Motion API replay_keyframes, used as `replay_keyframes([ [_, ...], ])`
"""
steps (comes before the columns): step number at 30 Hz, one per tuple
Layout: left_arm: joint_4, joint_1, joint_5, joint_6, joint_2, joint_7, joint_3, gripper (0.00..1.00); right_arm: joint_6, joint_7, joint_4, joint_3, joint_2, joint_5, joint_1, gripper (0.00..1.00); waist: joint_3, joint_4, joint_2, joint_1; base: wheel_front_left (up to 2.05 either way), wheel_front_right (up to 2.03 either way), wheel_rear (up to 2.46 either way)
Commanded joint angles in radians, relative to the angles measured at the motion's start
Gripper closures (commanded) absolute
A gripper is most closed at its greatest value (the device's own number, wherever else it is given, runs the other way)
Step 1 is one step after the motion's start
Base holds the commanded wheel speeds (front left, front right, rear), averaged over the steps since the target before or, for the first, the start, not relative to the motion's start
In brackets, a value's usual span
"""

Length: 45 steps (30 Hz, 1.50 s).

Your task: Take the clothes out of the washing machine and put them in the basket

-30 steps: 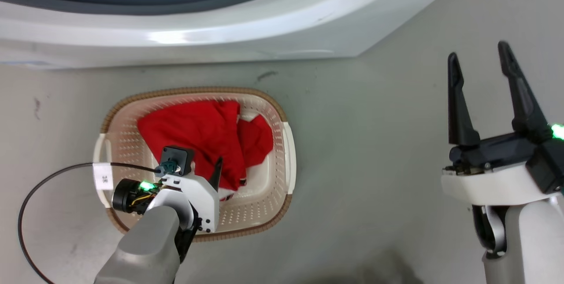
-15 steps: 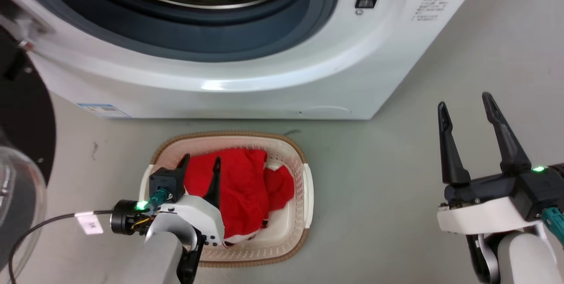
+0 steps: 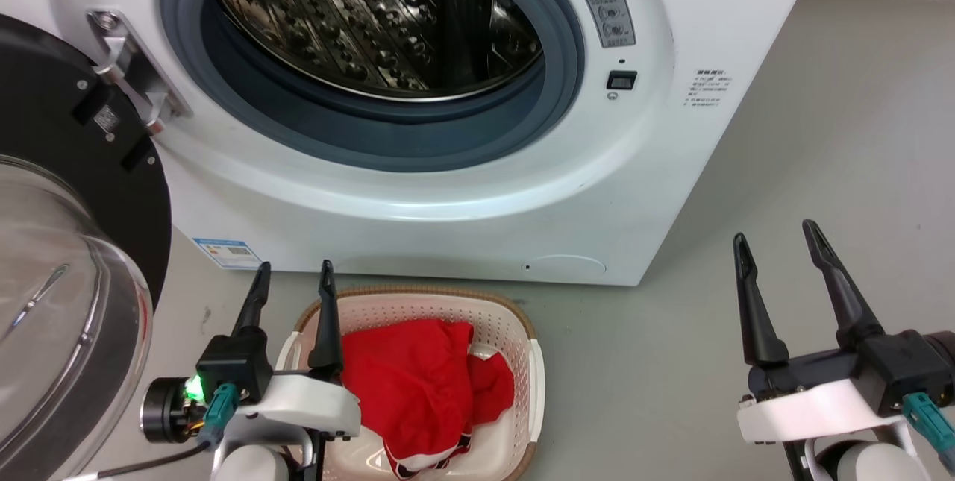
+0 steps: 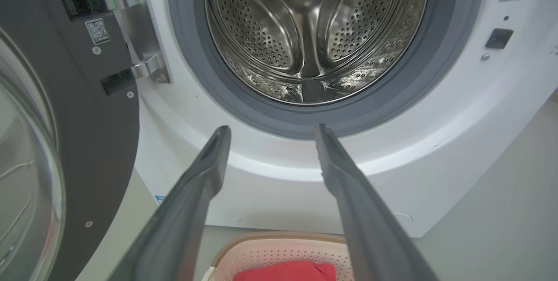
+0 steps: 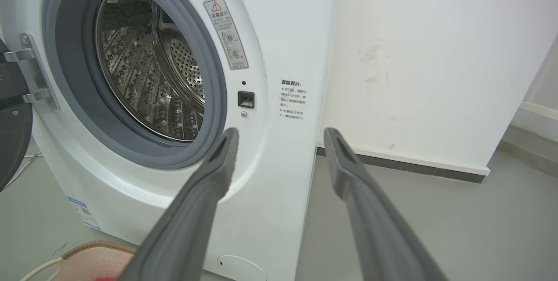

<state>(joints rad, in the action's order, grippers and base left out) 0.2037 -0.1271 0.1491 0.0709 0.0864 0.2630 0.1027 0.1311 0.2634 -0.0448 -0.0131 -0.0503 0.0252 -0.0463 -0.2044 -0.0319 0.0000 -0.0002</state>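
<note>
Head high, wrists low, all facing washing machine [image 3: 656,168]

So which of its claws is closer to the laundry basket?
The left. The left gripper is right by the basket's left rim; the right gripper is well off to the basket's right, over the floor.

Long dark tapered jaws on white wrist housings [image 3: 813,410] (green light [image 3: 195,385], teal plugs [image 3: 925,421]), black cable [image 3: 142,460] trailing.

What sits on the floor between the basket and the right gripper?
Nothing: the head view shows bare grey floor from the basket to the open right gripper.
</note>
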Motion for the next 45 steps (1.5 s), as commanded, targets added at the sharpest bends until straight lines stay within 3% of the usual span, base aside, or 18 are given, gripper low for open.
replay_keyframes([
  [1,-0.015,0.014,-0.011,0.004,-0.003,0.002,-0.007,0.00,-0.001,0.002,0.002,0.003,0.000,-0.009,0.014,0.00,0.018,-0.004,0.0000,0.0002,0.00,0.00,0.00],
  [12,-0.142,0.123,-0.082,0.005,-0.027,0.002,-0.056,0.00,-0.001,0.002,0.013,0.018,0.000,-0.023,0.078,0.00,0.109,0.006,0.0000,0.0002,0.00,0.00,0.00],
  [35,-0.125,0.212,-0.103,-0.018,-0.036,0.003,-0.096,0.00,-0.001,0.002,0.025,0.010,0.000,-0.053,0.148,0.00,0.205,0.025,0.0000,0.0002,0.00,0.00,0.00],
  [36,-0.124,0.205,-0.100,-0.018,-0.034,0.000,-0.092,1.00,0.000,0.000,0.025,0.010,0.000,-0.050,0.139,1.00,0.205,0.025,0.0000,0.0002,0.00,0.00,0.00],
  [41,-0.074,0.214,-0.089,-0.019,-0.035,-0.010,-0.091,1.00,0.000,-0.006,0.065,0.006,0.000,-0.061,0.153,1.00,0.205,0.025,0.0000,0.0002,0.00,0.00,0.00],
  [45,-0.063,0.199,-0.003,-0.029,-0.035,-0.034,-0.102,1.00,0.000,-0.020,0.073,0.005,-0.006,-0.157,0.144,1.00,0.205,0.025,0.0000,0.0002,0.00,0.00,0.00],
])
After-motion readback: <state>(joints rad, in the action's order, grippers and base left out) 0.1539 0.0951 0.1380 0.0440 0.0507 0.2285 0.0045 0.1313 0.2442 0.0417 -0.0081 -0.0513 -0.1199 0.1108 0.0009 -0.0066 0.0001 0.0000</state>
